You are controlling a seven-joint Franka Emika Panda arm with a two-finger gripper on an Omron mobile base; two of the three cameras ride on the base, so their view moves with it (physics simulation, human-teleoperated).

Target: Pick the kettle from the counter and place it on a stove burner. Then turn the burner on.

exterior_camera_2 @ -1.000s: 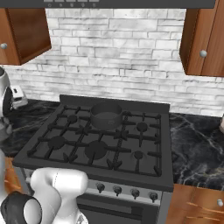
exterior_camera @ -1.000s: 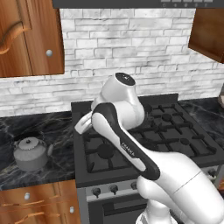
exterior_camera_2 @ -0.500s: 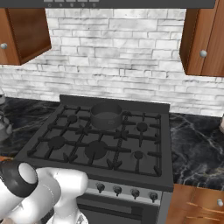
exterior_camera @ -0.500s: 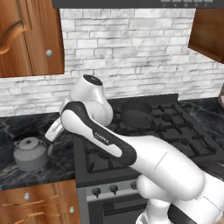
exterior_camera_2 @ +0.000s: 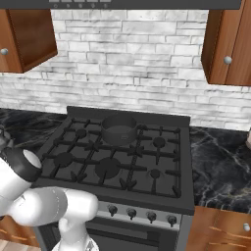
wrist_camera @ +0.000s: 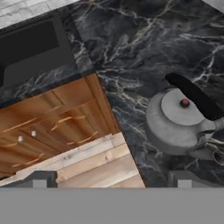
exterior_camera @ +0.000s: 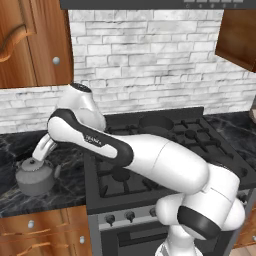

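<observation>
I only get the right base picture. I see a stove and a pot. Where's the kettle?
Observer: The kettle sits on the black counter, left of the stove.
Operator: Is the robot holding it?
Observer: No. In the hand view the end effector is open above the counter edge, and the kettle lies off to one side.
Operator: Is the kettle standing up?
Observer: Yes, upright, lid on, dark handle arched over it.

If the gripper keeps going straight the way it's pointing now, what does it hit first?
Probably the counter near its front edge. The open gripper looks down with the kettle off to one side of its line, not between the fingertips. Depth is hard to judge.
</observation>
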